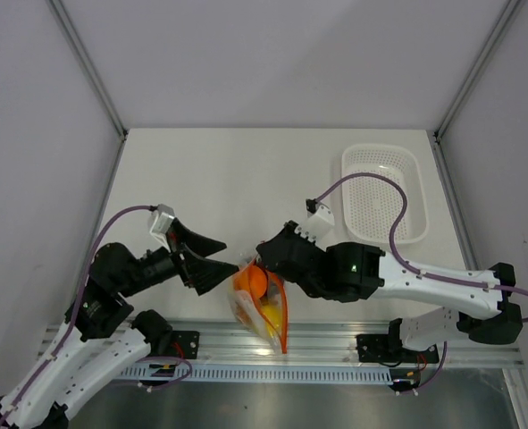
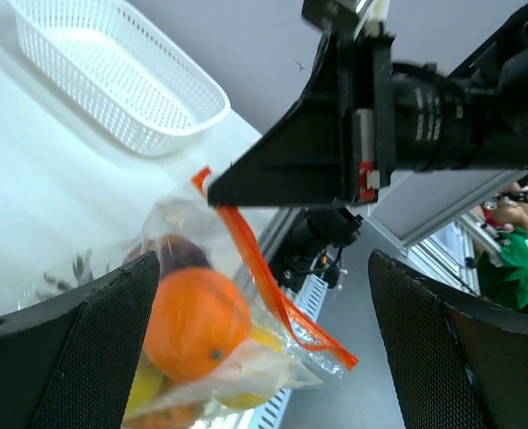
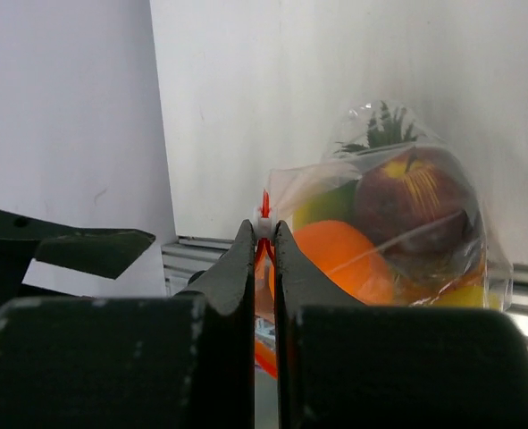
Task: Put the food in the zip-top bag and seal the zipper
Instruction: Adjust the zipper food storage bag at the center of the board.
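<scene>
The clear zip-top bag (image 1: pixel 262 306) hangs at the table's near edge over the rail, with the food inside: an orange (image 1: pixel 255 283), a dark red fruit (image 3: pixel 411 201), a yellow-green fruit (image 3: pixel 326 204), pineapple leaves (image 3: pixel 384 130) and something yellow at the bottom. My right gripper (image 1: pixel 262 256) is shut on the white slider (image 3: pixel 264 227) at the top end of the red-orange zipper (image 2: pixel 264 268). My left gripper (image 1: pixel 221 261) is open, its fingers to the left of the bag (image 2: pixel 210 357), pointing at it without touching it. The bag's far corner of the zipper (image 2: pixel 344 359) hangs free.
An empty white perforated basket (image 1: pixel 384 192) stands at the back right of the table; it also shows in the left wrist view (image 2: pixel 112 80). The aluminium rail (image 1: pixel 335 344) runs under the bag. White walls enclose the table.
</scene>
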Available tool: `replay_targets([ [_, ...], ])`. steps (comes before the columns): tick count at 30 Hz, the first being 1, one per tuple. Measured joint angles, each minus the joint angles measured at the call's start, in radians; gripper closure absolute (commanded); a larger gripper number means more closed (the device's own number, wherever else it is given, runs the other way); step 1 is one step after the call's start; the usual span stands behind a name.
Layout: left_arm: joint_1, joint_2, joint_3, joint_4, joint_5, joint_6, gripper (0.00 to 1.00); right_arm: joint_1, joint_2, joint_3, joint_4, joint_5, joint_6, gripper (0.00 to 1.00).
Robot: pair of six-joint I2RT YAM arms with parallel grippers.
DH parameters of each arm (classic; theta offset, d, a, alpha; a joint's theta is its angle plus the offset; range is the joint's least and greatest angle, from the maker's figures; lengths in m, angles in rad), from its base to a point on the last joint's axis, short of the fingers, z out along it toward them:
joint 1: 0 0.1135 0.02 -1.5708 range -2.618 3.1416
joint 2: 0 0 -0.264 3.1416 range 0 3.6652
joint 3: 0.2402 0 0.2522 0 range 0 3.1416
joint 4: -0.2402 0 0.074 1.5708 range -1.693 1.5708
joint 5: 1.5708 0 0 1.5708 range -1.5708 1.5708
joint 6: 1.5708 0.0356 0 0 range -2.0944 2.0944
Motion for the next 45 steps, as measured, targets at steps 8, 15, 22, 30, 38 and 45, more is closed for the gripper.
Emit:
replay_targets([
  [8,-0.229,0.073,0.013,0.101,-0.163,0.054,0.01,0.036,-0.002,-0.002,-0.083,0.104,0.172,1.0],
  [15,-0.378,0.107,0.012,0.056,-0.337,0.032,0.0,0.036,-0.039,-0.011,-0.147,0.146,0.186,1.0],
  [22,-0.629,0.187,0.058,-0.017,-0.652,0.023,0.0,0.036,-0.096,-0.048,-0.219,0.169,0.253,1.0],
  [30,-0.806,0.42,0.154,-0.02,-0.927,-0.016,0.09,0.05,-0.107,-0.053,-0.277,0.18,0.351,1.0],
  [38,-0.817,0.548,0.187,-0.142,-1.083,-0.152,0.27,0.076,-0.127,-0.066,-0.319,0.193,0.414,1.0],
  [45,-0.817,0.589,0.21,-0.178,-1.118,-0.197,0.81,0.079,-0.137,-0.071,-0.307,0.201,0.367,0.96],
])
